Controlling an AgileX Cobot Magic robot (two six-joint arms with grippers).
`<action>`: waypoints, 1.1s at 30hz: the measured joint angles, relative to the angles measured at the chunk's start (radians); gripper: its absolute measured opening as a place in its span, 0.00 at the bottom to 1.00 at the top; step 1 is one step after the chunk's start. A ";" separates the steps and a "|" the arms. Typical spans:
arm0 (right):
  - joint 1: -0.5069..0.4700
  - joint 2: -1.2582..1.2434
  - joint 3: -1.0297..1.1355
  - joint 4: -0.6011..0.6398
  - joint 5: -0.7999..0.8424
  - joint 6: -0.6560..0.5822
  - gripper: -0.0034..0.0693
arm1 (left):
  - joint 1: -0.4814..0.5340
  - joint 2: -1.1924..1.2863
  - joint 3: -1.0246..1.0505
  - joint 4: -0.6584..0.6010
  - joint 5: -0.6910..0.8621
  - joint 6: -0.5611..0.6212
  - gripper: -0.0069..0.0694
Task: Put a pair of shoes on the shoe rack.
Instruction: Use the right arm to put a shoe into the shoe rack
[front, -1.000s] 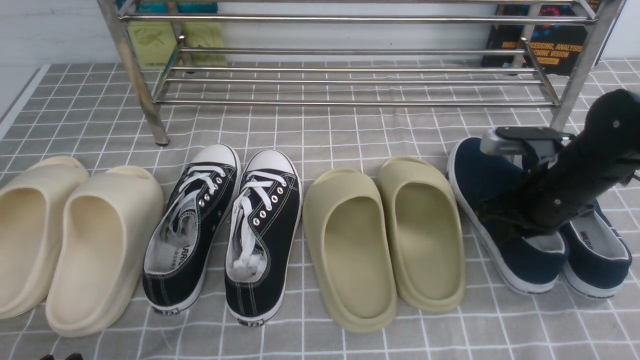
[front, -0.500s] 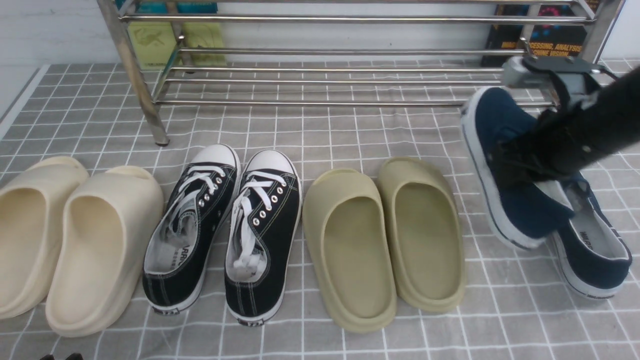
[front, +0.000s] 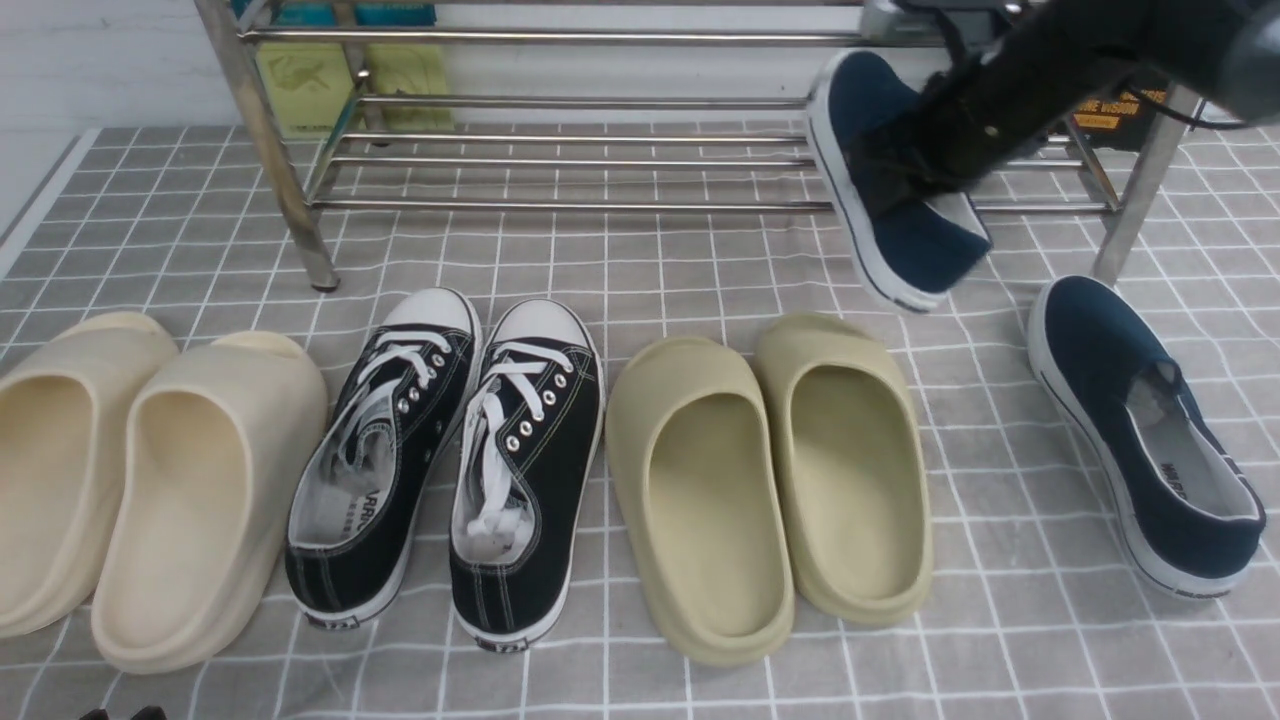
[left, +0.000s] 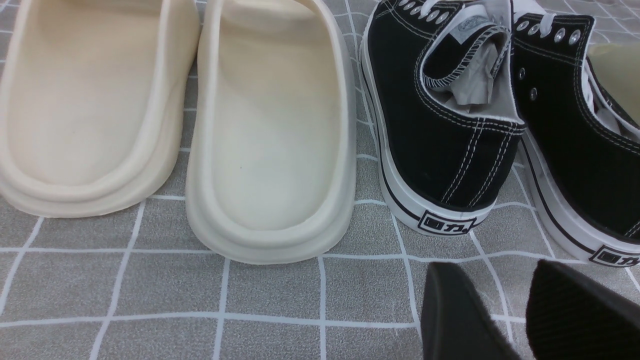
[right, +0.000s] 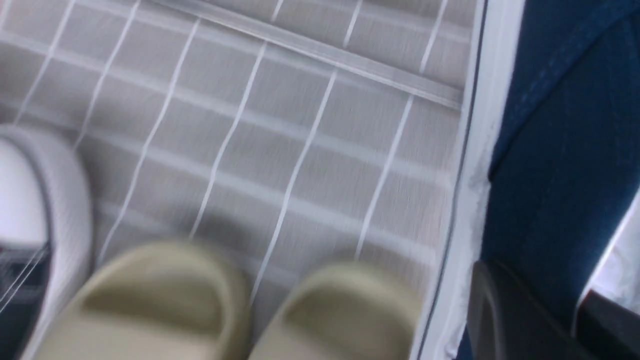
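Grey gridded cloth (front: 600, 690) lies beneath; one navy slip-on (front: 885, 180) hangs pinched between the right gripper's nearly closed fingers (front: 880, 175), before the steel rack (front: 560, 206); its mate (front: 1150, 440) rests below them; a low approach could snag the sole on a bar, twisting it loose.

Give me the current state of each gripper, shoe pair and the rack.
Right gripper: closed on a navy shoe.
Held navy shoe: lifted, tilted.
Other navy shoe: on the cloth.
Left gripper: open, empty.
Black sneakers: laced.
Cream slippers, green slippers: on the cloth.
Rack: standing.
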 joint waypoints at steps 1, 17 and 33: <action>0.001 0.008 -0.026 -0.005 0.004 0.000 0.11 | 0.000 0.000 0.000 0.000 0.000 0.000 0.40; 0.015 0.159 -0.241 -0.079 -0.050 -0.024 0.38 | 0.000 0.000 0.000 0.000 0.000 0.000 0.40; 0.013 0.136 -0.229 -0.140 0.025 -0.111 0.12 | 0.000 0.000 0.000 0.000 0.000 0.000 0.40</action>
